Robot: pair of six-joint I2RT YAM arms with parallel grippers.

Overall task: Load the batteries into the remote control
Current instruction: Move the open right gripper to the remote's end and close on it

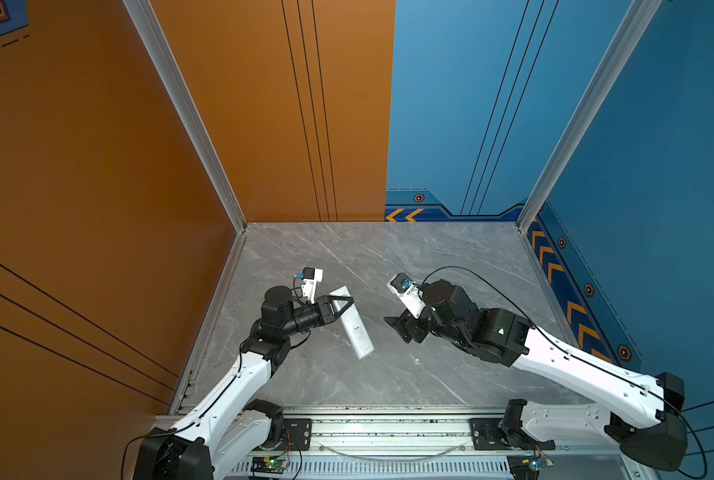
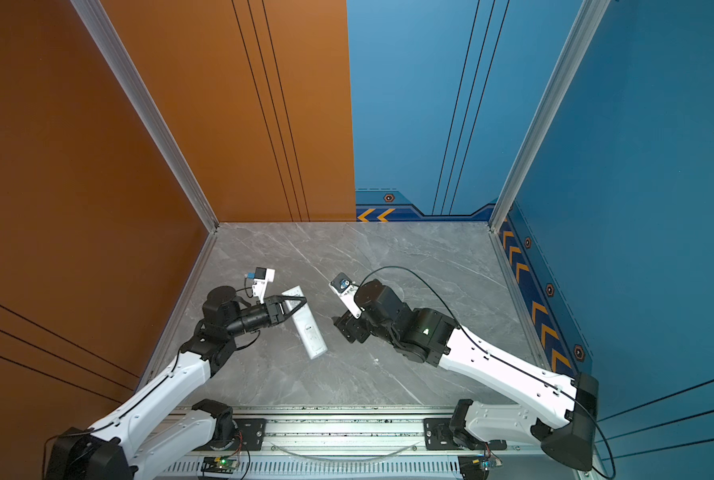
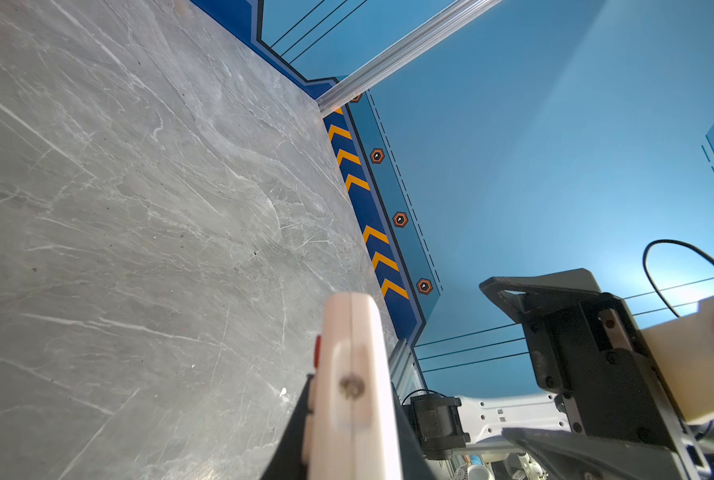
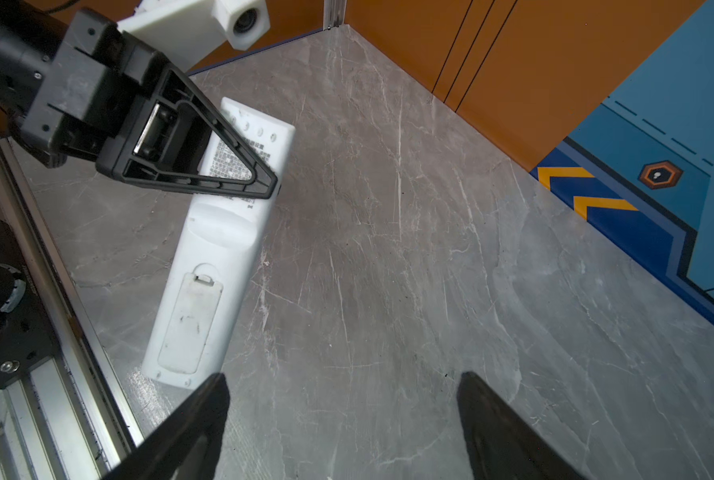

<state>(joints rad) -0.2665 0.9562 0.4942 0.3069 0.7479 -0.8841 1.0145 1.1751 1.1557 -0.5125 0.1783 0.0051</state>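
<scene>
Nearest the lens, the right hand (image 4: 342, 380) stood with its two dark fingers (image 4: 199, 415) spread wide and nothing between them. It was poised just off the free end of the remote control (image 4: 218, 249) without touching it. That gap looked deliberate: spread and empty, the hand left the back of the remote control clear to view. It could come in for a press if the cover needed one.

Across from it, the left hand (image 4: 265, 183) was clamped on the remote control near its far end. One triangular finger lay over the printed label (image 4: 232, 160), and its partner was hidden beneath. The hand held the bar slanted, plain back turned up toward the right arm and buttons facing down. In the left wrist view a red button (image 3: 317, 353) showed on the side turned to the worktop (image 4: 430, 249). Held that way, the battery side was presented to the other arm. Whether the free end rested on the grey marbled worktop or hung just above it, I could not tell.

The battery cover (image 4: 191, 320) sat flush in the back, its latch tab closed. No batteries were in view, neither on the worktop nor in either hand. They were most likely inside under the cover, though that could not be confirmed. By that judgement the task was near its end, with only passing the remote control to the right hand and setting it down left to do.
</scene>
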